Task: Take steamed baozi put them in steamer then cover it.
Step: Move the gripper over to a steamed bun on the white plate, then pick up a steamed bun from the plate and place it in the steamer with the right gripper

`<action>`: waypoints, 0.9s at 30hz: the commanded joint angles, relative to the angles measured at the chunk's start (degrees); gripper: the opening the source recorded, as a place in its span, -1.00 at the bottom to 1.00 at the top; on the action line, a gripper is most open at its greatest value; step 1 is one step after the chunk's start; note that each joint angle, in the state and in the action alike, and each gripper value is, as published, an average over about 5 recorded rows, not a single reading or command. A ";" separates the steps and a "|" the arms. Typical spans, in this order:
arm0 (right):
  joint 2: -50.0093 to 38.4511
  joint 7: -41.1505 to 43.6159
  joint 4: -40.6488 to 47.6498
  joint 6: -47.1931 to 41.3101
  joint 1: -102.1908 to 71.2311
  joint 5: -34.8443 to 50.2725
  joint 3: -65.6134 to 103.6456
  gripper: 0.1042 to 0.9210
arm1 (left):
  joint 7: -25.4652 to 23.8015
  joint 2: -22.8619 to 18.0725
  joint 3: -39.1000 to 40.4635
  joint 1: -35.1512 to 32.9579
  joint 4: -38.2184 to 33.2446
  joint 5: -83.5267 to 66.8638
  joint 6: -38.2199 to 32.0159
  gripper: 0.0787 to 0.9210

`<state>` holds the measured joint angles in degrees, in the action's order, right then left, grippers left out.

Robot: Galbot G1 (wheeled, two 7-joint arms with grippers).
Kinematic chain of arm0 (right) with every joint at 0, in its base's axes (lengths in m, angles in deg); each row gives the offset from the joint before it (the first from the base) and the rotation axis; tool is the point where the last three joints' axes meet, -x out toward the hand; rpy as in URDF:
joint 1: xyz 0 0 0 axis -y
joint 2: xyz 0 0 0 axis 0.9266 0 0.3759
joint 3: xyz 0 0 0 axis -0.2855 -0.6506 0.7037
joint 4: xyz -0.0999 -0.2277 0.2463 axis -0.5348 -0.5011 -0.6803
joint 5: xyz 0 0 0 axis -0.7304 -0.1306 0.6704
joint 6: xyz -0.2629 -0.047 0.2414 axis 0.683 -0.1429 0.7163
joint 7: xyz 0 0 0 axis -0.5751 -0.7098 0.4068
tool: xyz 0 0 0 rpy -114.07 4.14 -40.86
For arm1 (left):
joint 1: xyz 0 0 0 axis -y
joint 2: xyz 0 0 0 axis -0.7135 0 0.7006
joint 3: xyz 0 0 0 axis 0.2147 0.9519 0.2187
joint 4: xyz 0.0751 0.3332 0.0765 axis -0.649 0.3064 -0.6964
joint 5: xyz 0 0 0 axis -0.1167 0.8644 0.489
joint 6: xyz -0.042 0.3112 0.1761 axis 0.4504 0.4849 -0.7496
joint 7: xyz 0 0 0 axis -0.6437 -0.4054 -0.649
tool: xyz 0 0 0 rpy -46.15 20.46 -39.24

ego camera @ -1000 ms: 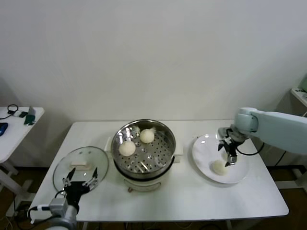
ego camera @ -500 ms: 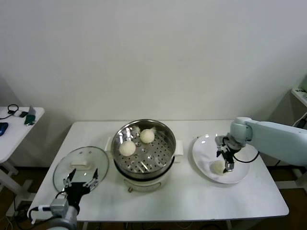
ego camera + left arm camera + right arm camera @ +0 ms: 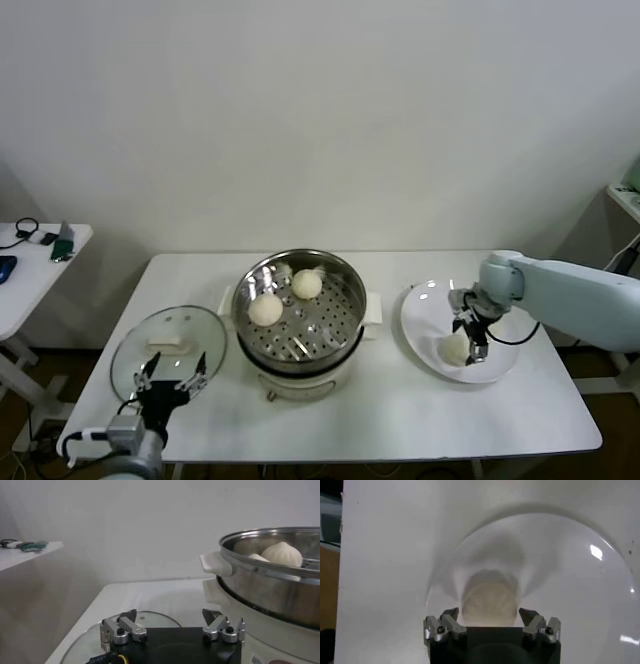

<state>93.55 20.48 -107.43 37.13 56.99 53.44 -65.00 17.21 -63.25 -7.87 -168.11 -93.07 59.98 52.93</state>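
Note:
Two cream-white baozi (image 3: pixel 265 309) (image 3: pixel 307 284) lie in the shiny steel steamer (image 3: pixel 338 271) on its white base, mid-table. One more baozi (image 3: pixel 455 349) lies on the white plate (image 3: pixel 500 368) to the right. My right gripper (image 3: pixel 474 343) is low over the plate, open, its fingers on either side of that baozi (image 3: pixel 489 601). My left gripper (image 3: pixel 170 379) is parked open at the front left, over the near rim of the glass lid (image 3: pixel 165 350). From the left wrist view I see the steamer's rim (image 3: pixel 270 547) with two baozi (image 3: pixel 281 553) inside.
The glass lid with a white handle (image 3: pixel 165 346) lies flat on the table left of the steamer. A small side table (image 3: pixel 25 270) with a few items stands far left. A wall runs behind the table.
My right gripper has come down onto the baozi and now straddles it. The left arm has not moved.

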 commanded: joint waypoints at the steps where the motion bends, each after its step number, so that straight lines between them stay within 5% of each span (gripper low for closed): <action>1: 0.18 -0.23 0.85 0.11 -1.12 -0.64 1.49 0.60 | 0.05 0.08 -0.08 0.02 0.12 0.03 -0.04 0.77; 15: 0.79 3.19 0.69 3.79 5.30 -1.63 1.62 0.43 | 0.32 0.07 -0.14 0.05 0.29 0.02 -0.15 0.77; 27: 9.80 9.37 -6.55 20.20 39.51 3.23 -10.65 0.43 | 0.30 0.58 -0.33 -0.43 -0.39 0.06 -0.06 0.77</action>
<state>97.63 26.16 -109.62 46.57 73.98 54.33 -68.99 17.53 -62.75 -8.17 -168.45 -93.31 60.04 52.87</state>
